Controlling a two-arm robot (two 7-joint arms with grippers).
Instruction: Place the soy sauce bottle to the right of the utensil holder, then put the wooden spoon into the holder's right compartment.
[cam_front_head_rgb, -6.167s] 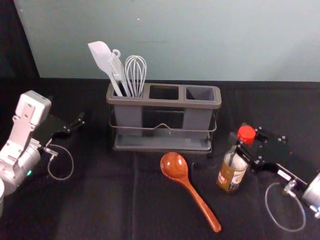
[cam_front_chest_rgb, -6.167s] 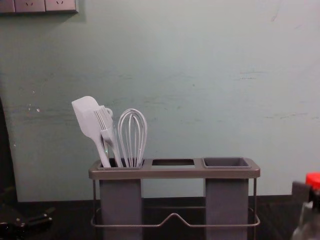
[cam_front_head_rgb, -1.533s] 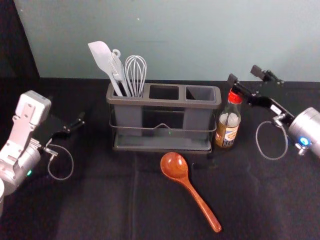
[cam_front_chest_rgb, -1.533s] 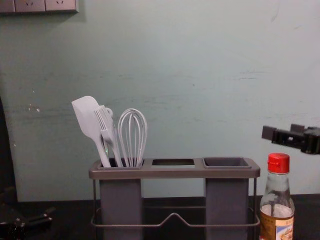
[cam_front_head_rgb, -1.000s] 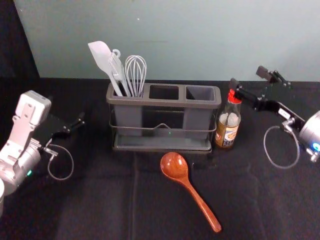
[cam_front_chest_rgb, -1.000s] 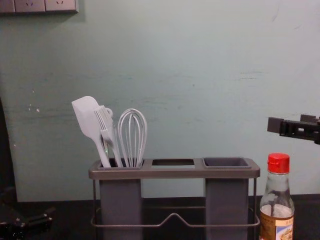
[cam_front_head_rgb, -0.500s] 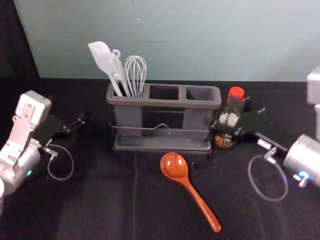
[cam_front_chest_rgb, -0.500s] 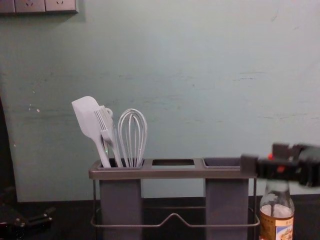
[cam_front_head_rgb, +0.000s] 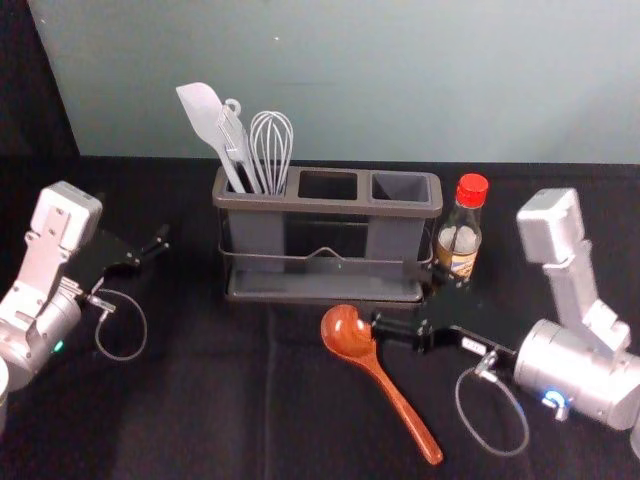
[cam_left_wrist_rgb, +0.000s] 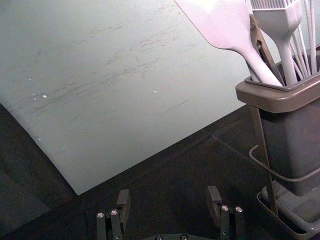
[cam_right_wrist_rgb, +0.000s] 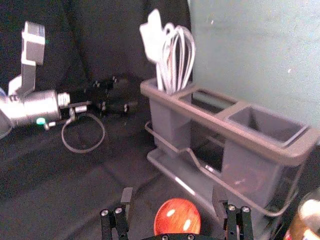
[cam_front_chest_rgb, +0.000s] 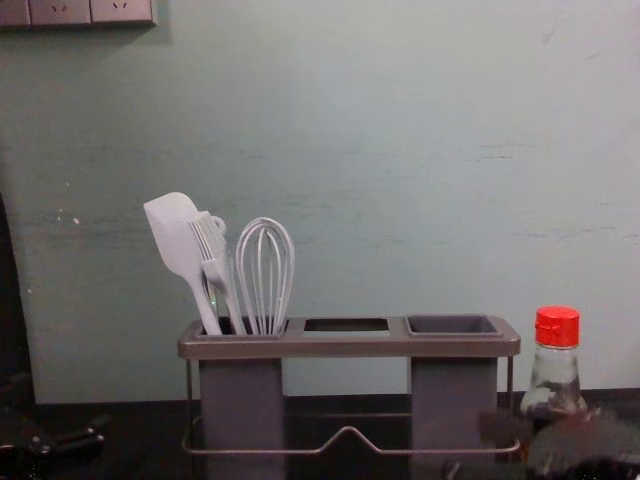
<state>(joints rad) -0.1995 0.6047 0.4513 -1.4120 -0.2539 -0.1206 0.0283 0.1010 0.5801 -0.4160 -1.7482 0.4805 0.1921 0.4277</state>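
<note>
Here, glossy wooden spoon (cam_front_head_rgb: 350, 335), right tool (cam_front_head_rgb: 404, 297) nearby

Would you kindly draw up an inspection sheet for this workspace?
Surface: dark cloth, creased.
Soy sauce bottle: upright, right of the utensil holder.
Wooden spoon: lying in front of the holder.
Right compartment: empty.
Clutter: white spatula, brush and whisk in the left compartment.
Left gripper: open, parked left of the holder.
Right gripper: open, near the spoon's bowl.
Cables: one loop per arm.
Surroundings: pale wall, socket panel.
</note>
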